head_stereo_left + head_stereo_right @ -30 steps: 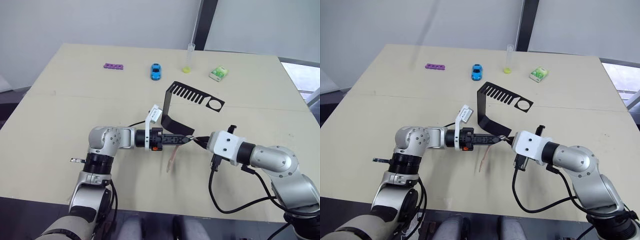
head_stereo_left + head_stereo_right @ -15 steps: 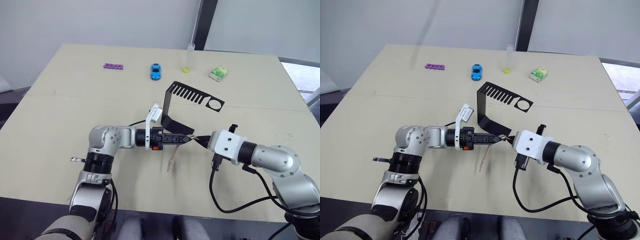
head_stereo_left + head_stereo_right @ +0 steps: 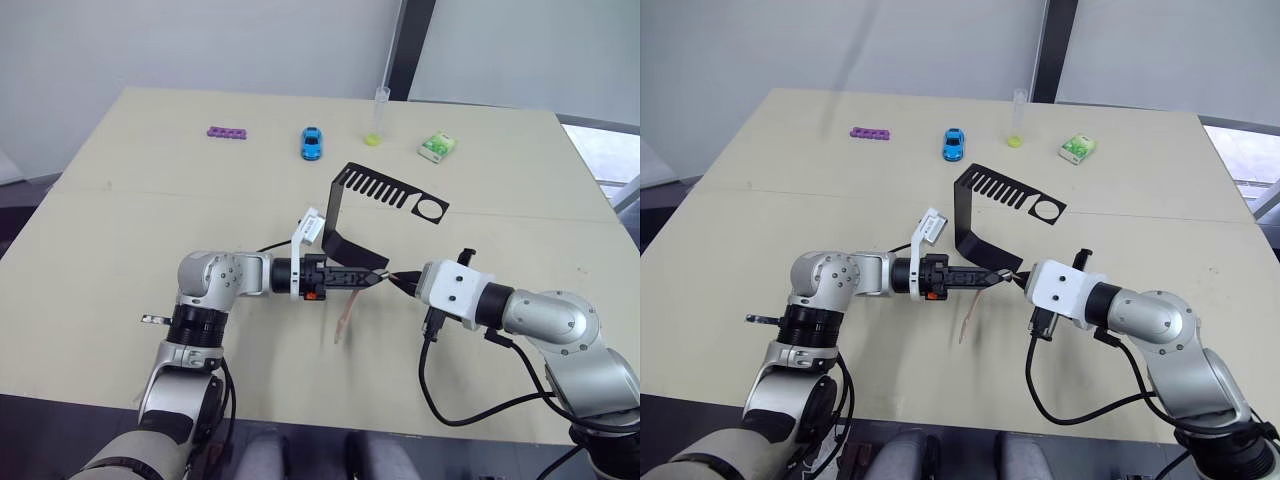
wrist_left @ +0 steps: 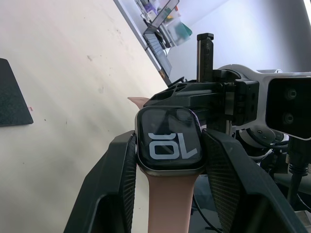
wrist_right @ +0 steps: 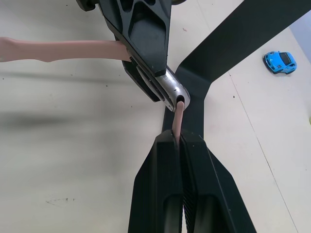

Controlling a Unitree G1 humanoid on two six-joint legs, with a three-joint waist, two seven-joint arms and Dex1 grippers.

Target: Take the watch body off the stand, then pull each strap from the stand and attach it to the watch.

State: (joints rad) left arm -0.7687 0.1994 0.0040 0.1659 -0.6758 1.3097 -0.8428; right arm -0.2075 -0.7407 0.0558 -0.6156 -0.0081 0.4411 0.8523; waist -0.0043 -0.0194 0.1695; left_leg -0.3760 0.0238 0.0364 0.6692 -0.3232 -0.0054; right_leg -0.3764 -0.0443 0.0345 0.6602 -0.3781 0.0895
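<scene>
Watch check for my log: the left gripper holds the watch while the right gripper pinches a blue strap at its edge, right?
Not blue: the strap is pale pink, per the right wrist view. The left gripper holds the watch; the right gripper pinches the strap.

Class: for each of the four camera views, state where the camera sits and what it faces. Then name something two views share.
Left eye, right eye: on the head, looking down over both arms at the stand on the table.
Left wrist: along the left end effector, clamping the watch body.
Right wrist: along the right end effector, pinching a strap.
Shared: watch body.
</scene>
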